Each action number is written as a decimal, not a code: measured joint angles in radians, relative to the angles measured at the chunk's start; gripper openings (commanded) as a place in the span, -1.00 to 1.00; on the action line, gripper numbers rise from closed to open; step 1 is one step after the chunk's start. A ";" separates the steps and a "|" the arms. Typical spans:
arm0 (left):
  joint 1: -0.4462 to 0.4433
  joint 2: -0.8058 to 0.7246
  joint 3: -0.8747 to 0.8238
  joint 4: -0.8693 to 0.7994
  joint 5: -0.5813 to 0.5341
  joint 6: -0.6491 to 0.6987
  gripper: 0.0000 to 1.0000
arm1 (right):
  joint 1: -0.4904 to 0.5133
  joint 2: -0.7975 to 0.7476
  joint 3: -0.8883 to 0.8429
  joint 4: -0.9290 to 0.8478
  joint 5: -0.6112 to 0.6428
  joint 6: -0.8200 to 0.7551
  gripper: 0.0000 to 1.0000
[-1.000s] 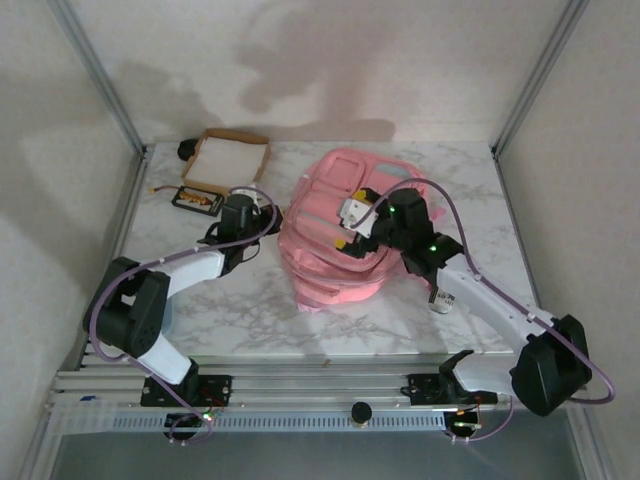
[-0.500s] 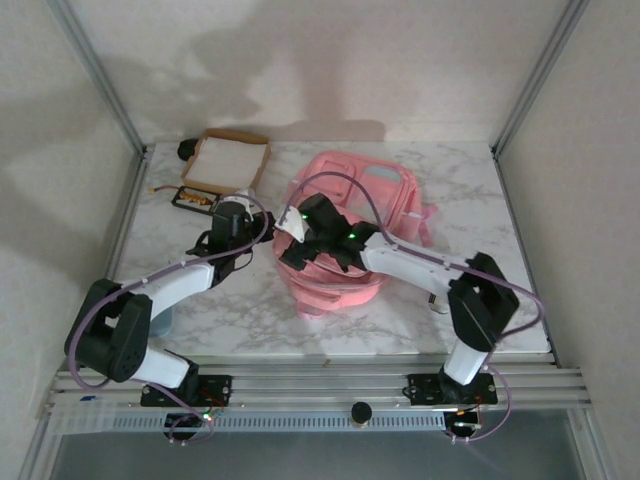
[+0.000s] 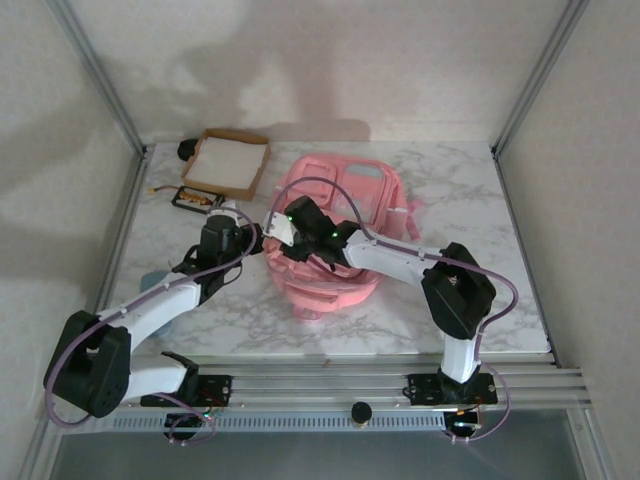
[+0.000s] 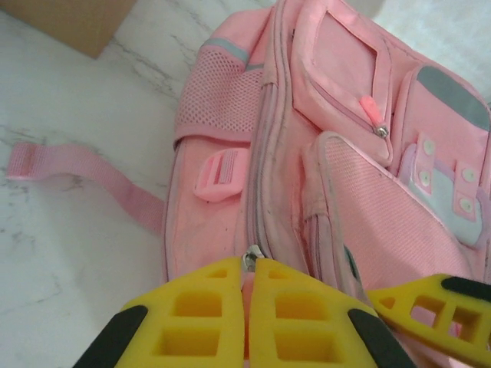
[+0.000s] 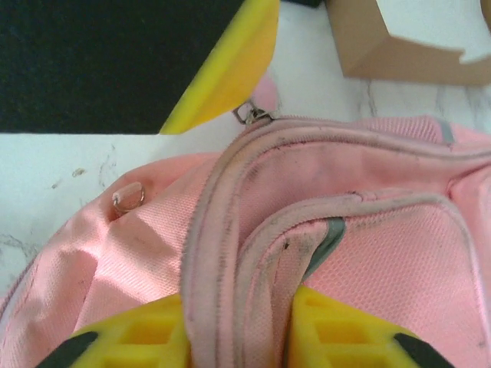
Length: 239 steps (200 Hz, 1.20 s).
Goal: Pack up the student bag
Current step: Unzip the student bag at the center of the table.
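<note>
The student bag lies flat in the middle of the worktop, front pockets upward, with the cardboard tray near its far left corner. It is soft fabric and looks nearly empty, so I judge it light and floppy: when one pulls on it, it will fold and slide on the smooth marble. The best places to take it are the firm ones, the piped zipper seams and the small metal zipper pull, not the loose mesh or the thin strap. The left gripper has its fingers pressed together on that pull, at the end of the main zipper. The right gripper has its fingers narrow, one on each side of a raised seam ridge of the bag, and they seem to pinch it. One hold must anchor the cloth while the other draws the slider, otherwise the whole bag will follow.
</note>
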 measured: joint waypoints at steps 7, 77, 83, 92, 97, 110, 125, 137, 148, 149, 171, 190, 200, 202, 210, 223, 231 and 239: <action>0.000 -0.015 -0.003 -0.017 -0.003 0.000 -1.00 | -0.010 0.000 0.000 0.015 -0.023 -0.020 -0.59; -0.008 -0.206 -0.078 -0.101 -0.021 -0.094 -1.00 | -0.049 -0.010 -0.002 0.064 -0.230 -0.214 -1.00; -0.012 -0.202 -0.078 -0.100 -0.017 -0.103 -1.00 | -0.051 -0.020 -0.011 0.061 -0.230 -0.226 -1.00; -0.018 -0.190 -0.076 -0.092 -0.012 -0.109 -1.00 | -0.055 -0.054 -0.049 0.075 -0.230 -0.242 -1.00; -0.020 -0.178 -0.071 -0.089 -0.008 -0.111 -1.00 | -0.060 -0.085 -0.084 0.081 -0.230 -0.256 -1.00; -0.024 -0.130 -0.047 -0.086 0.002 -0.114 -1.00 | -0.071 -0.172 -0.173 0.100 -0.234 -0.284 -1.00; -0.025 -0.067 -0.011 -0.080 0.012 -0.114 -1.00 | -0.088 -0.267 -0.250 0.108 -0.244 -0.312 -1.00; -0.024 -0.016 0.017 -0.062 0.011 -0.114 -1.00 | -0.101 -0.317 -0.278 0.109 -0.251 -0.333 -1.00; -0.021 0.029 0.041 -0.042 0.007 -0.114 -1.00 | -0.113 -0.341 -0.286 0.108 -0.257 -0.349 -1.00; -0.020 0.037 0.045 -0.037 0.006 -0.115 -1.00 | -0.115 -0.343 -0.287 0.108 -0.257 -0.351 -1.00; -0.004 0.165 0.118 0.005 -0.020 -0.117 -1.00 | -0.144 -0.365 -0.303 0.116 -0.268 -0.369 -1.00; -0.005 0.263 0.176 0.038 -0.016 -0.117 -1.00 | -0.169 -0.367 -0.316 0.148 -0.262 -0.367 -1.00; -0.005 0.304 0.209 0.047 -0.010 -0.117 -1.00 | -0.177 -0.359 -0.317 0.154 -0.250 -0.367 -1.00; -0.005 0.309 0.214 0.048 -0.010 -0.117 -1.00 | -0.179 -0.357 -0.317 0.157 -0.245 -0.367 -1.00; -0.005 0.342 0.244 0.057 -0.010 -0.117 -1.00 | -0.182 -0.345 -0.316 0.168 -0.234 -0.364 -1.00; -0.005 0.385 0.285 0.059 -0.014 -0.117 -1.00 | -0.185 -0.325 -0.312 0.180 -0.225 -0.355 -1.00; -0.004 0.409 0.306 0.058 -0.016 -0.117 -1.00 | -0.187 -0.314 -0.306 0.183 -0.221 -0.346 -1.00; -0.003 0.423 0.319 0.058 -0.022 -0.117 -1.00 | -0.188 -0.304 -0.301 0.190 -0.216 -0.335 -0.94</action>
